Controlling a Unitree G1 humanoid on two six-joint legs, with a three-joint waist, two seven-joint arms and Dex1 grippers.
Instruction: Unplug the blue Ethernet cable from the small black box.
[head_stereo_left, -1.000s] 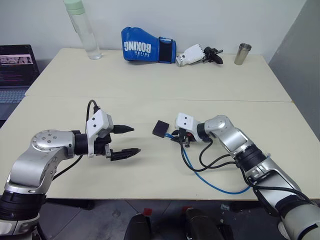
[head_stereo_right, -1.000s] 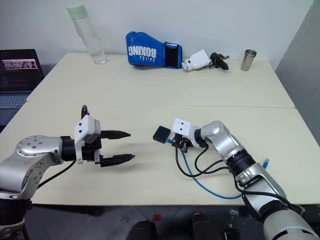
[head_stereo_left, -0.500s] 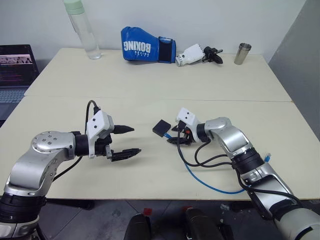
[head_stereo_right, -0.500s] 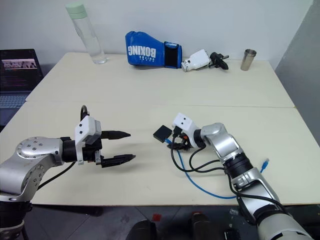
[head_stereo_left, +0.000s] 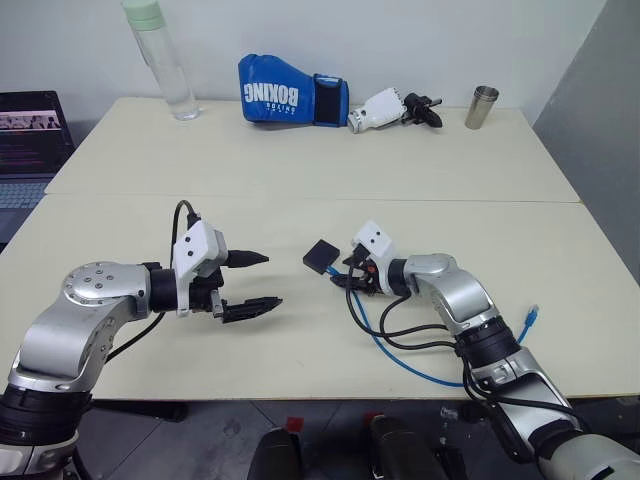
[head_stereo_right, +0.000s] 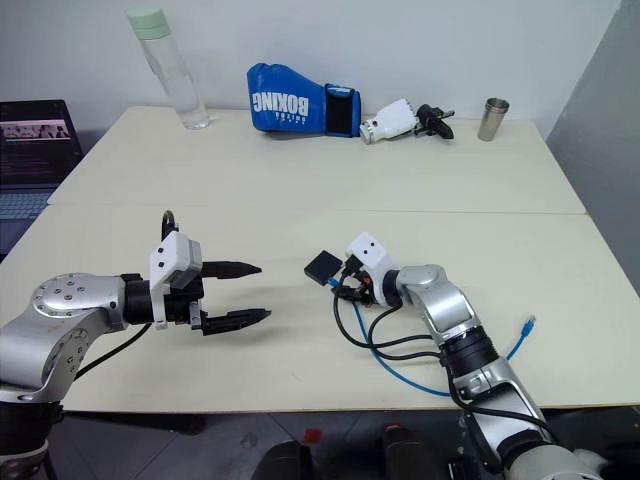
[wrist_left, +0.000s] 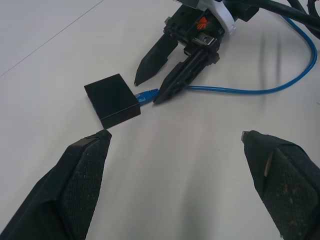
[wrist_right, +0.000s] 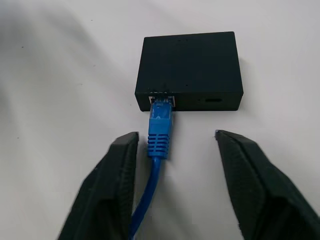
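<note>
The small black box (wrist_right: 190, 67) lies flat on the cream table (head_stereo_left: 300, 160), a little right of its middle. The blue Ethernet cable (head_stereo_left: 398, 358) is plugged into the box's near edge by its blue plug (wrist_right: 160, 125). From there it loops toward the table's front, and its free end (head_stereo_left: 531, 315) lies at the right. My right gripper (wrist_right: 175, 137) is open and low over the table just beside the box. Its fingers straddle the plug, and one finger (wrist_right: 117, 170) is close beside the cord. My left gripper (head_stereo_left: 272, 279) hovers open and empty left of the box.
At the table's far edge stand a water bottle (head_stereo_left: 160, 55), a blue boxing glove (head_stereo_left: 290, 90), a spare white and black gripper (head_stereo_left: 390, 108) and a metal cup (head_stereo_left: 482, 107). A laptop (head_stereo_left: 30, 140) sits far left. Black arm cables (head_stereo_left: 385, 322) loop beside the blue cord.
My right wrist has rolled and its forearm has swung lower, with the gripper staying at the plug. The cable's loop has shifted with it. The box and left arm have not moved.
</note>
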